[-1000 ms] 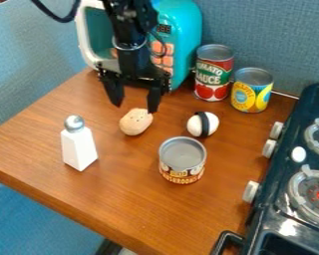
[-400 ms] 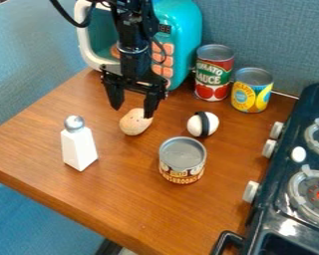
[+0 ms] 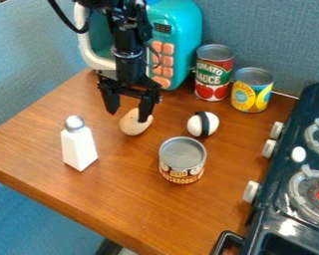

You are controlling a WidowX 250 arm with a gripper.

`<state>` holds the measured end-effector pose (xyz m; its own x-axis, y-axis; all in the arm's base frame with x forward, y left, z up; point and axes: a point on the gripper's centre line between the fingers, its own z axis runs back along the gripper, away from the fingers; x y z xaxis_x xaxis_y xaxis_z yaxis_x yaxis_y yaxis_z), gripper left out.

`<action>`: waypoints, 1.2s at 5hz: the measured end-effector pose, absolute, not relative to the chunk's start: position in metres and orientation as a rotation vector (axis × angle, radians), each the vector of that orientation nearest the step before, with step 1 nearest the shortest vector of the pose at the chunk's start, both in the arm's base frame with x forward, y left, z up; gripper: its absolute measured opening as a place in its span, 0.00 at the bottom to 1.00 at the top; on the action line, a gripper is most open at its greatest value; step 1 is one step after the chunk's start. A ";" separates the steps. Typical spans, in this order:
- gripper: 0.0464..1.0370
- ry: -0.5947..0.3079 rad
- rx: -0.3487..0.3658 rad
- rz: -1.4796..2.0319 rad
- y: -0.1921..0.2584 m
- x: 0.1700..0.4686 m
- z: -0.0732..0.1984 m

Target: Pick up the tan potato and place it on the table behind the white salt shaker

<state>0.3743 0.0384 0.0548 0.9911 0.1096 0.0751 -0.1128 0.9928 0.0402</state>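
Centring the gripper (image 3: 128,115), fingers apart, over the potato (image 3: 132,127) before lowering would likely straddle it better, with neither fingertip pressing its top.

Glossy brown wood table (image 3: 122,199).

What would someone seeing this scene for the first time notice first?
Probably the bright turquoise toy microwave with orange buttons at the back of the wooden counter. Next, the black two-finger gripper, hanging open at a beige, potato-shaped object. Then perhaps the white, silver-topped shaker standing alone at the front left.
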 end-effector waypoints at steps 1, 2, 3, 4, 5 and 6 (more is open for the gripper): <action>0.96 -0.045 0.039 0.097 0.038 0.378 0.043; 0.96 -0.032 0.019 0.093 0.036 0.379 0.035; 0.92 -0.001 0.011 0.104 0.037 0.378 0.024; 0.69 -0.008 0.003 0.135 0.042 0.379 0.022; 0.61 -0.023 -0.029 0.149 0.042 0.377 0.023; 0.61 -0.064 -0.048 0.166 0.045 0.374 0.040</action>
<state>0.3741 0.0448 0.0395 0.9842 0.1667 0.0592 -0.1636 0.9851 -0.0534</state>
